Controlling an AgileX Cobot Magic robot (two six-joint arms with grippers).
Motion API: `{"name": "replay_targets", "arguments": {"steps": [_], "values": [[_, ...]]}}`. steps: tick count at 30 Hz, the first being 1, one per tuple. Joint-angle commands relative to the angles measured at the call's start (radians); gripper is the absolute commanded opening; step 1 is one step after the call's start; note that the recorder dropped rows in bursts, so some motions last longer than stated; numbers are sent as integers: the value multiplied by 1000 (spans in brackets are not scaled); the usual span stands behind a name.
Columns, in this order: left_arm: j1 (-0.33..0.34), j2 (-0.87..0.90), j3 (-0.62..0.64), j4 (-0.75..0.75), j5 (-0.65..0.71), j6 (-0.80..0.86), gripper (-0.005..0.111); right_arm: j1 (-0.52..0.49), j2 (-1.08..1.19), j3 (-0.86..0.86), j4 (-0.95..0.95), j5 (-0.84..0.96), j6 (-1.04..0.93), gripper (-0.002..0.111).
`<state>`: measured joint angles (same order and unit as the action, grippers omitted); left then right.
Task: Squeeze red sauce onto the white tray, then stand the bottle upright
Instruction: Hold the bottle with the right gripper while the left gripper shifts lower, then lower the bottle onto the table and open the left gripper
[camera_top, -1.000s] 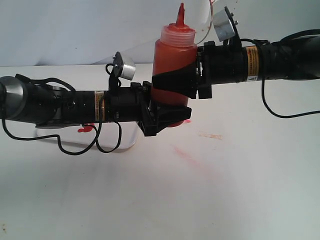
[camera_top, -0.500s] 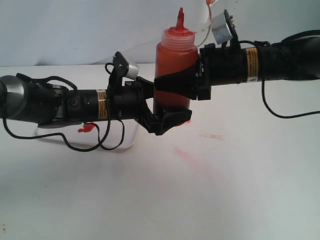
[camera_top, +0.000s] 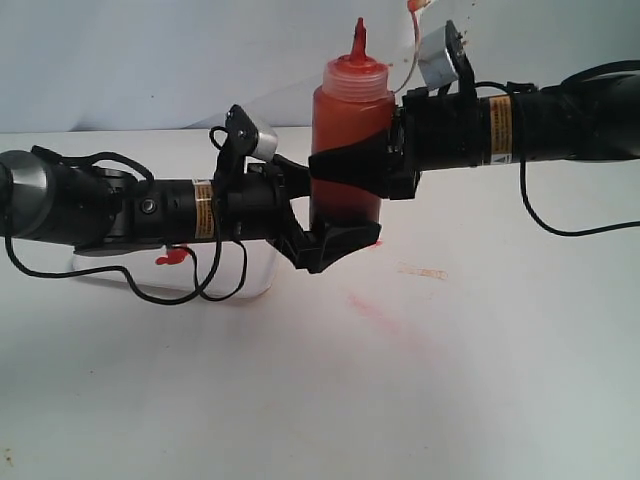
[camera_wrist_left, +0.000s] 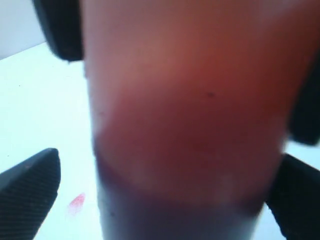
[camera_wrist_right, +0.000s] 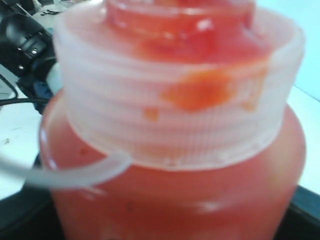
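Upright bottle (camera_top: 350, 150) gripped mid-body by the right gripper (camera_top: 347, 172); left gripper (camera_top: 322, 212) spread wide at its lower part.

Bottle stands vertical, red nozzle (camera_top: 358, 35) uppermost, dark red sauce filling most of it. Right jaws are clamped round the body. Left jaws flank the base, the near finger (camera_top: 345, 240) crossing in front and hiding the bottom, so contact with the table (camera_top: 450, 380) cannot be confirmed. White tray (camera_top: 255, 280) lies behind the left arm, carrying a red sauce blob (camera_top: 172, 258). Pinkish smears (camera_top: 375, 310) mark the table nearby.
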<state>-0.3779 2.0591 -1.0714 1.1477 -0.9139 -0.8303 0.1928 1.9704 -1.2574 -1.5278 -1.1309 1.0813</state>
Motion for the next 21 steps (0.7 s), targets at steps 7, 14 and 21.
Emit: {"name": "replay_targets", "arguments": {"steps": [7,14,21], "values": [[-5,-10,-5,50,38,8,105,-4,-9,4,65,76,-103,0],[25,-10,-5,53,201,84,105,-4,92,4,179,138,-216,0],[111,-10,-5,51,223,63,105,-4,189,4,276,100,-379,0]]}}
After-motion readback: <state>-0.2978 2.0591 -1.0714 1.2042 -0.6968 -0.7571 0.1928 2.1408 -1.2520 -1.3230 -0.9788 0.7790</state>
